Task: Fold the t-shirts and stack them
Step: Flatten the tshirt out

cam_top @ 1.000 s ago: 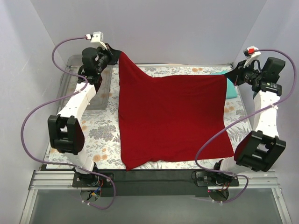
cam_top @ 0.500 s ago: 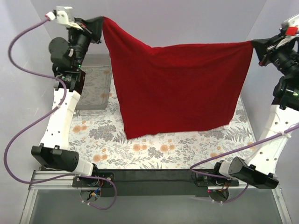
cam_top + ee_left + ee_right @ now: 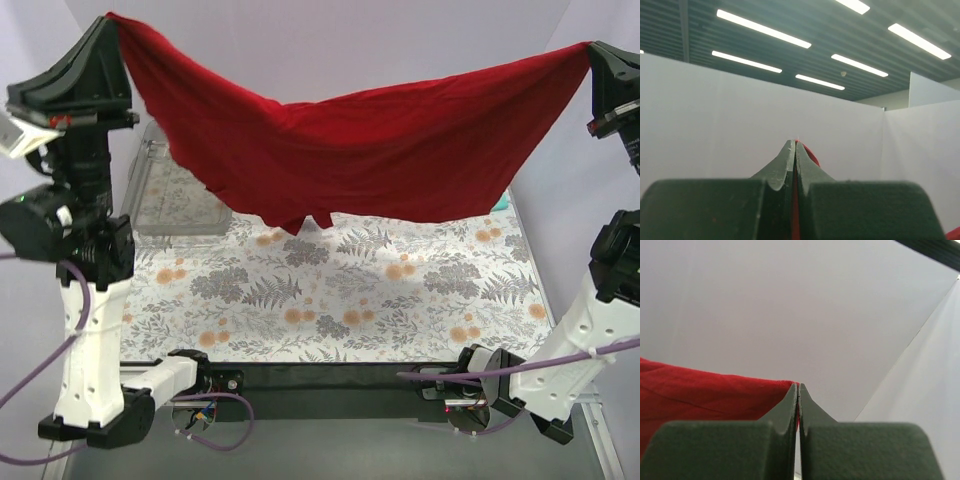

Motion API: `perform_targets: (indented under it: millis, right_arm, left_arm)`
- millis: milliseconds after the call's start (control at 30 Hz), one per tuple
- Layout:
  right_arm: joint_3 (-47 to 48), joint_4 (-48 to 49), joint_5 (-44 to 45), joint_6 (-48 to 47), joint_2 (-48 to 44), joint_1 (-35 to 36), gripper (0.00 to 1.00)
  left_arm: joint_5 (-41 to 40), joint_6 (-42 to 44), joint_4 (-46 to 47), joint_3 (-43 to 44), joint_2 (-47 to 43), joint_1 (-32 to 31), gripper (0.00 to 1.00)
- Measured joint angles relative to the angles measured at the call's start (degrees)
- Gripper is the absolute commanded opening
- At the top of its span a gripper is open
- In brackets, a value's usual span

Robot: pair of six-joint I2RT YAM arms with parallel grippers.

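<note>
At the upper left of the overhead frame the left fingers [image 3: 95,50] are raised high and pinched together on one corner of the dark red t-shirt [image 3: 350,150]. The left wrist view agrees: its two pads [image 3: 782,164] press flat with a sliver of red cloth between them. From that corner the shirt slopes down toward the middle of the frame. Below it, at middle left, the clear tray [image 3: 165,195] sits at the edge of the floral mat [image 3: 350,300].

The shirt's long axis runs straight across the frame from one grip to the other, and it is slack. The cloth sags like a hammock, its lowest folds hanging a little left of centre over the far half of the mat. Whether that low edge touches the mat cannot be told from above.

At middle right a small strip of the teal t-shirt [image 3: 501,203] shows just past the red hem, at the far right side of the mat.

At the upper right the right fingers [image 3: 605,65] are closed on the opposite corner, and the right wrist view shows red cloth running into the seam between them.

So the cloth lies inward of and below each pair of fingers, and neither arm is the nearer one, since each owns an end. Laying the shirt flat will probably need both arms to take up the sag and descend together, keeping that axis square across the mat.
</note>
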Motion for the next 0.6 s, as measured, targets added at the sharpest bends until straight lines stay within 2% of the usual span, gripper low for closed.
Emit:
perform_targets:
  millis: [167, 600]
  right_arm:
    - [0.9, 0.6, 2.4, 0.4, -2.0, 0.0, 0.01]
    - [1.5, -0.2, 4.9, 0.2, -3.3, 0.0, 0.01]
  left_arm:
    - [-0.1, 0.4, 3.7, -2.6, -4.4, 0.0, 0.00]
    - [-0.6, 1.9, 4.4, -2.4, -3.4, 0.0, 0.00]
